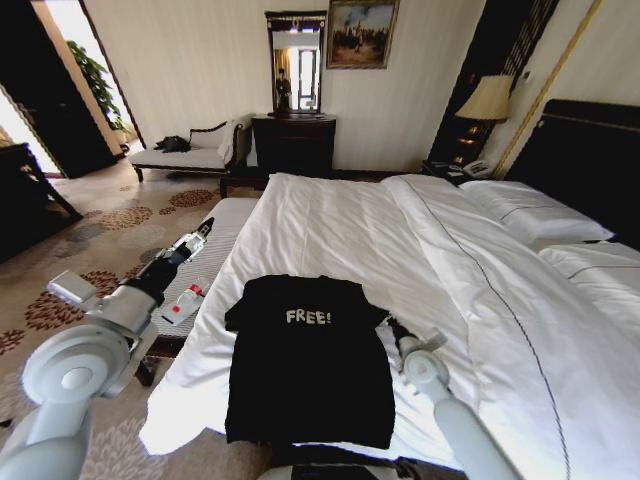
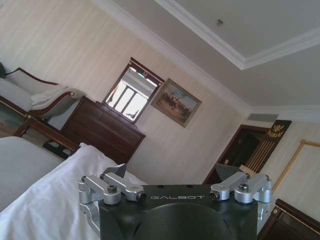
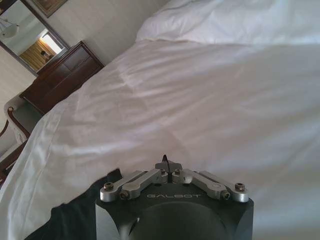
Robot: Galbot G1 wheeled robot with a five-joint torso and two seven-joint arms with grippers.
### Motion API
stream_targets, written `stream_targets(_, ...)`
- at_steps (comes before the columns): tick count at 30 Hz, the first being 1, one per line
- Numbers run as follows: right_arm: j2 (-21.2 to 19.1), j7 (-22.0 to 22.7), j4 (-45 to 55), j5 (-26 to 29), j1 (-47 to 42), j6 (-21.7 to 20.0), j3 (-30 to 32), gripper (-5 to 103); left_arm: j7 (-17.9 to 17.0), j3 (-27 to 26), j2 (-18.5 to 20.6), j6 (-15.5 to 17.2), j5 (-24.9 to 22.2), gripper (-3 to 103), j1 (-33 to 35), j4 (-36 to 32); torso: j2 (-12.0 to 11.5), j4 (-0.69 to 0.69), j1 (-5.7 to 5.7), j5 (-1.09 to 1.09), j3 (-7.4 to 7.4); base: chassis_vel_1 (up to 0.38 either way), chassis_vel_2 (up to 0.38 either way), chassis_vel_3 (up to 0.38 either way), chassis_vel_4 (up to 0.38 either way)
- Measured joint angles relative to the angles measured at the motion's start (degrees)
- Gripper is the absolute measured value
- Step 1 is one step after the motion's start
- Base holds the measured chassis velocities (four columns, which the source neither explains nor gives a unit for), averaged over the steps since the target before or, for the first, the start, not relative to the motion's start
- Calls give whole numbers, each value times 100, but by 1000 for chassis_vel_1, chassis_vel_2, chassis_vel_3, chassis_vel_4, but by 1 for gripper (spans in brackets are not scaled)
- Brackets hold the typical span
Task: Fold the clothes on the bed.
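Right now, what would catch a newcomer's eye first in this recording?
The black T-shirt with white "FREE!" lettering, spread flat at the near edge of the white bed. The right gripper, shut, sits at the shirt's sleeve on the robot's right. The left gripper, open, hangs off the bed's left side above the bench.

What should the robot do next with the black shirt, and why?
Probably bring the left gripper across to the T-shirt's near sleeve. The shirt lies flat on the bed, not yet folded. The right gripper, shut, sits by the other sleeve, while the left one, open, hovers off the bed's side.
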Motion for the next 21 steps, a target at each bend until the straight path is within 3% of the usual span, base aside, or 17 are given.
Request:
stream_targets(8, -366, -216, -765, -76, 640, 25, -208, 0, -1, 64, 22, 0, 2, 100, -111, 97, 0, 1, 0, 0, 0, 0, 0, 0, 0)
stream_targets(21, -320, -294, -1224, -249, 738, 57, -163, 0, -1, 203, 32, -10, 18, 100, -308, 264, -1, 0, 0, -1, 0, 0, 0, 0, 0)
